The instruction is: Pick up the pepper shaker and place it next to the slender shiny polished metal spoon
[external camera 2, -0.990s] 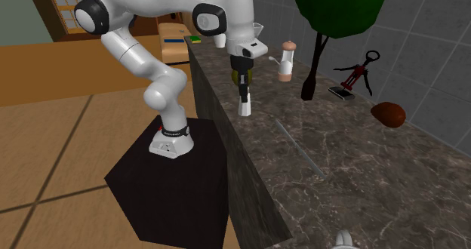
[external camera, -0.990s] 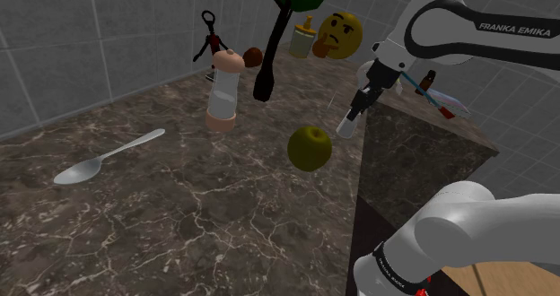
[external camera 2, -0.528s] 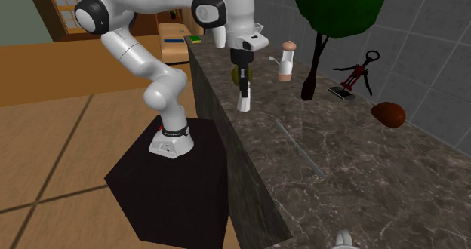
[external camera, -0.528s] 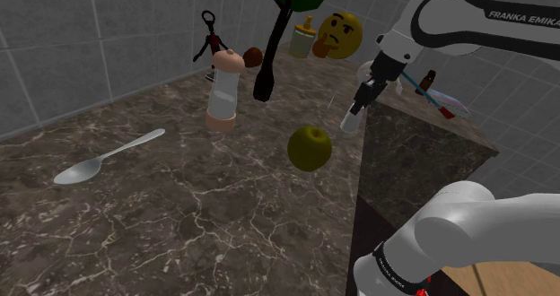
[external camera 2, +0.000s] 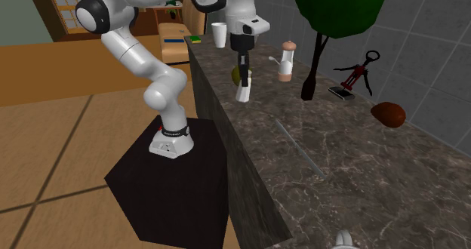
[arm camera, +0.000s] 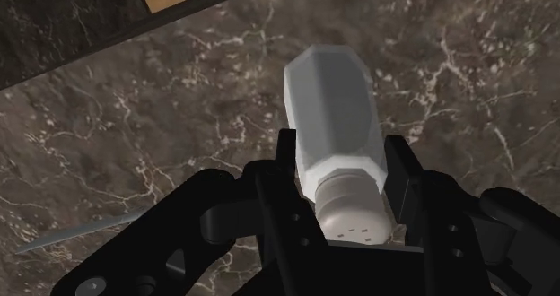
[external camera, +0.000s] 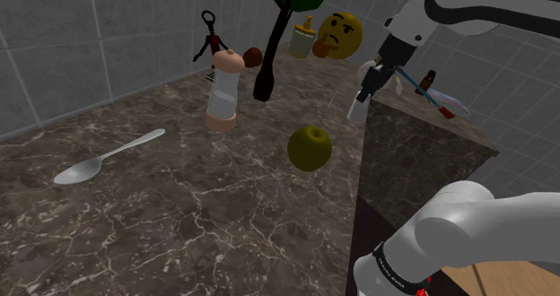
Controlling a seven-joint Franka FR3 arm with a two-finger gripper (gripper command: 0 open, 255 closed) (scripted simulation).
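Lifted since a second ago, the gripper (external camera: 367, 86) now carries the pepper shaker (external camera: 356, 111) higher above the dark veined counter (external camera: 197, 222), a little further toward the shoulder view's upper right. The second exterior view shows the same rise, with the shaker (external camera 2: 242, 90) hanging below the black fingers. The wrist view has the gripper (arm camera: 341, 173) clamped on the shaker (arm camera: 332, 128) just below its perforated cap, pale body pointing away toward the counter.

The spoon (external camera: 106, 157) lies well apart, at the shoulder view's left middle. Its bowl is toward the lower left and its handle runs up and right. I judge the carry must sweep leftward and down across the frame, past the apple (external camera: 310, 148) and the tall pale grinder (external camera: 223, 92) standing between.

The shaker's body hangs below the fingertips in both exterior views. A thin grey sliver at the wrist view's lower left is too cut off to name.
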